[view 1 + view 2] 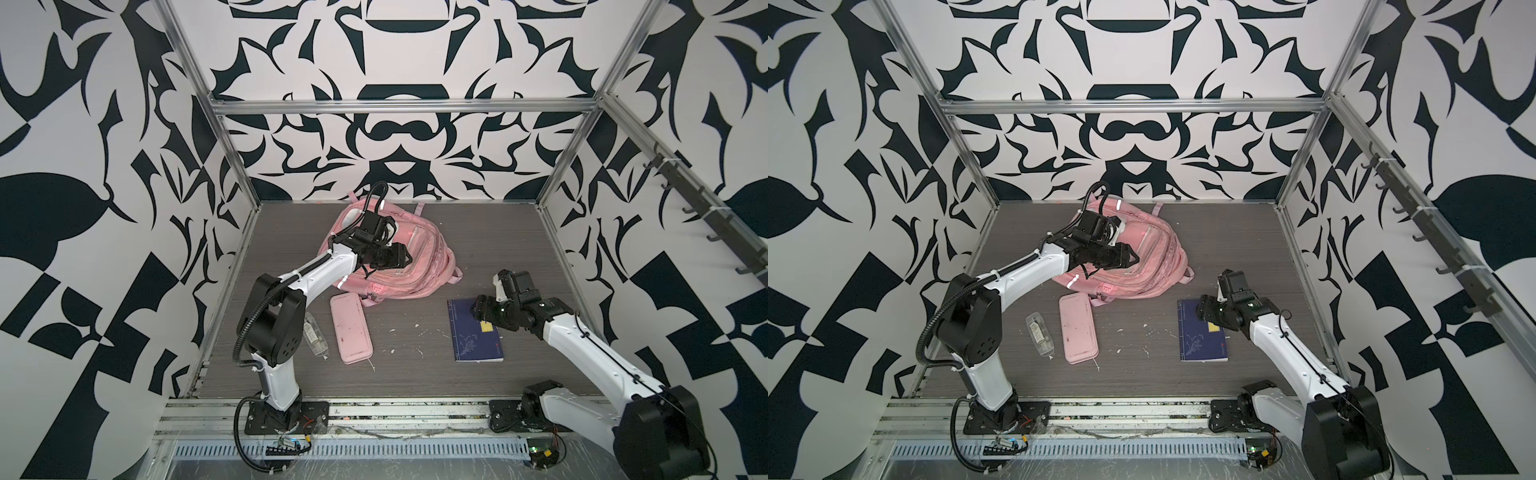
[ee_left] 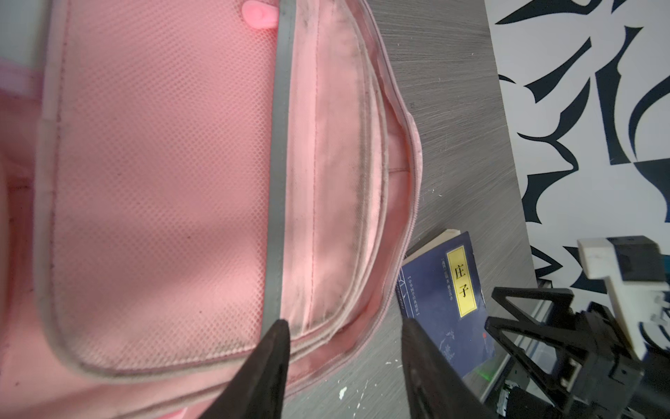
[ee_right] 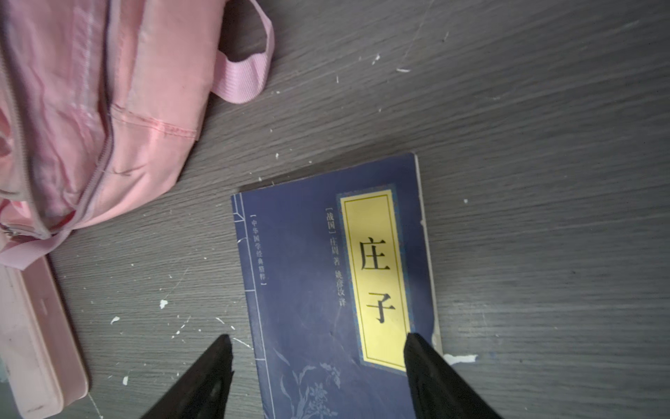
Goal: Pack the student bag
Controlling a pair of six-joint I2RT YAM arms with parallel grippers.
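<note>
The pink student bag (image 1: 428, 274) lies front up toward the back of the grey table (image 1: 415, 374). The left gripper (image 2: 344, 326) is directly over the bag's front, jaws apart and empty. Near the bag's right front corner, the right gripper (image 3: 317, 337) hangs spread open over a blue book (image 3: 308, 272). A pink pencil case (image 1: 350, 328) lies just beside the bag's front edge.

The left end effector (image 1: 405, 258) covers part of the student bag (image 1: 428, 270) beneath it; the clear packet (image 1: 1040, 336) in front of it holds something too small to identify, possibly paper.
</note>
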